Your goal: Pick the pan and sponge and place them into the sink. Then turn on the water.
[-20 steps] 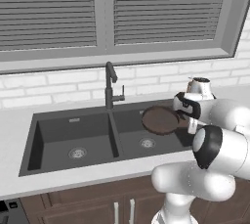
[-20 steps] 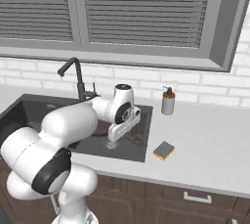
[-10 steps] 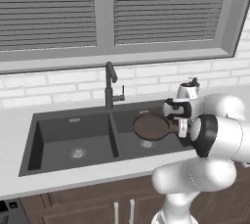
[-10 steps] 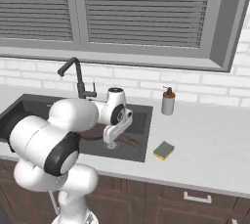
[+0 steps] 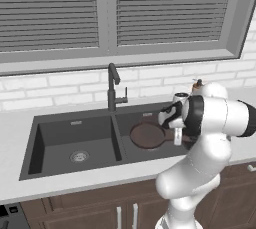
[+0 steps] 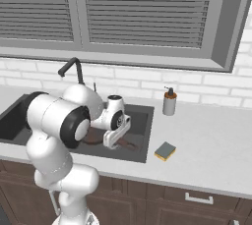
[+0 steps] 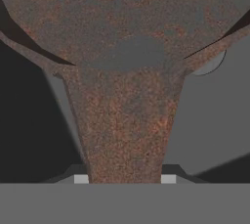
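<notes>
Running pale grey and smooth along a white brick wall, the surface sat under a wide grey-framed window with closed slatted blinds, and dark brown cabinet fronts stood below it. Set into it was the sink, a matte dark grey rectangle with two basins, a centre divider and a round steel drain in the left basin. Behind the divider rose the faucet, slim and dark with a hooked spout. The pan, round, shallow and mottled rusty brown, hung low in the right basin; whether it touched the floor could not be told. In the hand view the gripper was clamped on the pan's flat, widening handle, with a pale fingertip at either side. The sponge, a small yellow block with a grey-green top, lay on the surface just right of the sink. A grey cylindrical soap dispenser stood near the wall.
</notes>
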Motion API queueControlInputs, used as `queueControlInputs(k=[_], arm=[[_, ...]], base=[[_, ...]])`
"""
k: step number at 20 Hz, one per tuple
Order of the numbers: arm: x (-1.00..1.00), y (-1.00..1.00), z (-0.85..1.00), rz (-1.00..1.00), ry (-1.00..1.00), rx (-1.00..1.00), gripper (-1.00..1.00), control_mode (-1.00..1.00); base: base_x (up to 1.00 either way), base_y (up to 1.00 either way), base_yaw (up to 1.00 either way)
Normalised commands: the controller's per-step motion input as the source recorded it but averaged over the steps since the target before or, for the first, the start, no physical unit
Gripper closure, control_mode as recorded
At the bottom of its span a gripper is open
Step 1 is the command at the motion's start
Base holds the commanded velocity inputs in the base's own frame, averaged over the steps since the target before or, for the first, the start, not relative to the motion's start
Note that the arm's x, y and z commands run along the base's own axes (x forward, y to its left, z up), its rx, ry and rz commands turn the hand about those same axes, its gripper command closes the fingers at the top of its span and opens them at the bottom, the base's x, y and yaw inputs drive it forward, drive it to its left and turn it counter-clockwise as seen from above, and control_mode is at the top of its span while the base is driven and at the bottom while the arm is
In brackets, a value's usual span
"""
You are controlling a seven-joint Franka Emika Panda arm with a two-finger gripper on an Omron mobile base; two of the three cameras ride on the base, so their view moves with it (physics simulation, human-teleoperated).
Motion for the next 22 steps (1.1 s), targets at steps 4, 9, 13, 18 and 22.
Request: queueControlInputs(k=[4,9,13,18,22], arm=[[0.10,0.08,-0.55,0.02,-0.03,0.02,1.00,-1.00],[0.13,0.01,-0.57,0.01,-0.13,0.06,1.00,-1.00],[0.25,0.00,-0.42,0.00,-0.01,0.06,1.00,-1.00],[0.34,0.07,-0.29,0.00,0.01,0.02,1.00,-1.00],[0.40,0.06,-0.19,0.00,0.06,0.00,1.00,-1.00]], base=[[0.00,0.00,0.00],[0.00,0.00,0.00],[0.00,0.00,0.00],[0.00,0.00,0.00],[0.00,0.00,0.00]])
